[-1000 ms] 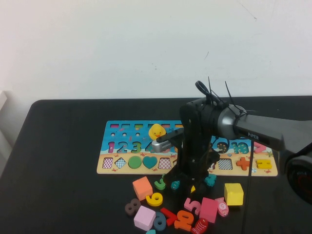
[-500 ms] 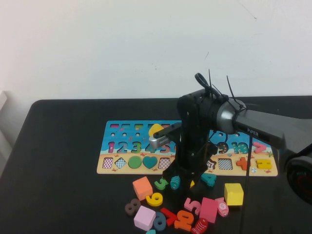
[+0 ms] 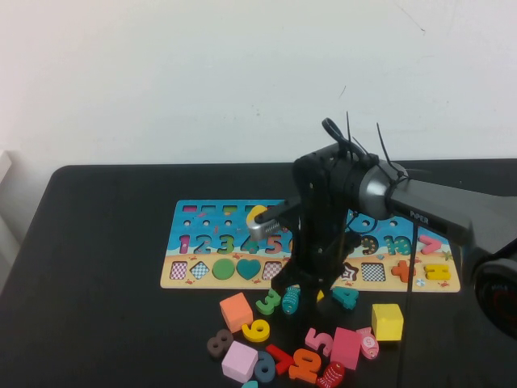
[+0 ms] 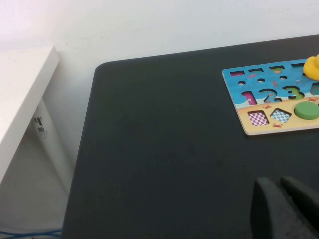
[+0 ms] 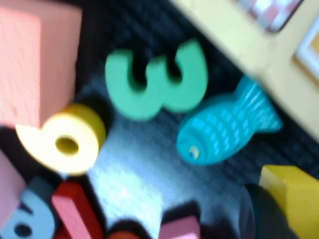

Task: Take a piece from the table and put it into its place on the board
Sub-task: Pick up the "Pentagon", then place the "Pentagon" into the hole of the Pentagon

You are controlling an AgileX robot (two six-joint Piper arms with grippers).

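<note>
Right gripper (image 3: 304, 293): mine, pointing down at the board's (image 3: 179, 279) near edge, among the loose pieces.
Grip: in the right wrist view one dark finger (image 5: 259, 215) lies against the yellow piece (image 5: 295, 195). The other finger is cut off by the frame. I read the jaws as clamped on the piece.
Piece, location: in that gripper, just off the board's near edge. In the high view only a yellow sliver (image 3: 321, 296) shows under the arm.
Place: hidden behind my right arm in the high view, so I cannot pick out the pentagon hollow.
Board, hidden part: the middle, from about the number 5 to the 9, is covered by the arm. The chick (image 3: 258, 213) is mostly covered.
Left gripper (image 4: 286, 209): high over bare table (image 3: 105, 242), left of the board and out of the high view. Only a dark corner of it shows, but it is closed and empty.
Cubes, count: four, namely orange (image 3: 236, 311), lilac (image 3: 240, 361), pink (image 3: 346, 347) and yellow (image 3: 388, 321).
Nearest the gripper, count: one green 3 (image 5: 157, 82), one teal 4 (image 5: 65, 138) and one blue fish (image 5: 227, 130).
Filled shapes seen on the board include a green circle (image 3: 223, 268), a teal heart (image 3: 249, 268) and an orange cross.
</note>
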